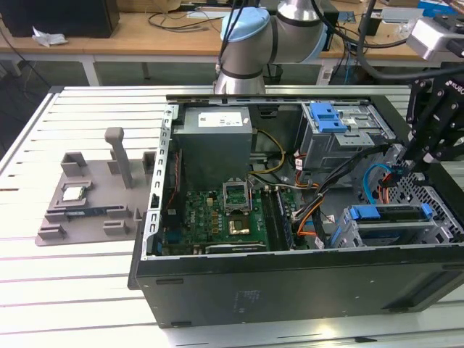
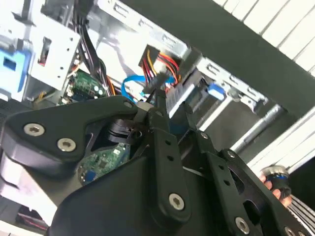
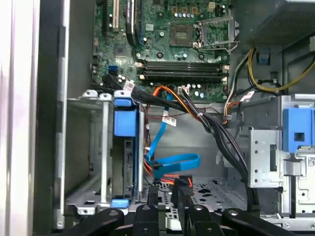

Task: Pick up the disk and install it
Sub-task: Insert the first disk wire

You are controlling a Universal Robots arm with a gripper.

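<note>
My hand point(image 1: 415, 148) hangs over the open computer case point(image 1: 290, 290), at the exterior view's right end. I cannot tell whether it is apart or together. The disk point(image 1: 388, 216) sits in its blue carrier inside the low drive cage point(image 1: 341, 228), nearer the case's front wall and below my hand. Its long axis runs along that wall. In the first wrist view the disk point(image 3: 124, 128) stands just beside my hand point(image 3: 167, 202), apart from it.

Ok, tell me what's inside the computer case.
Inside the computer case: green circuit board, grey power box, cables, and the disk in its bay. The board's underside is hidden.
</note>
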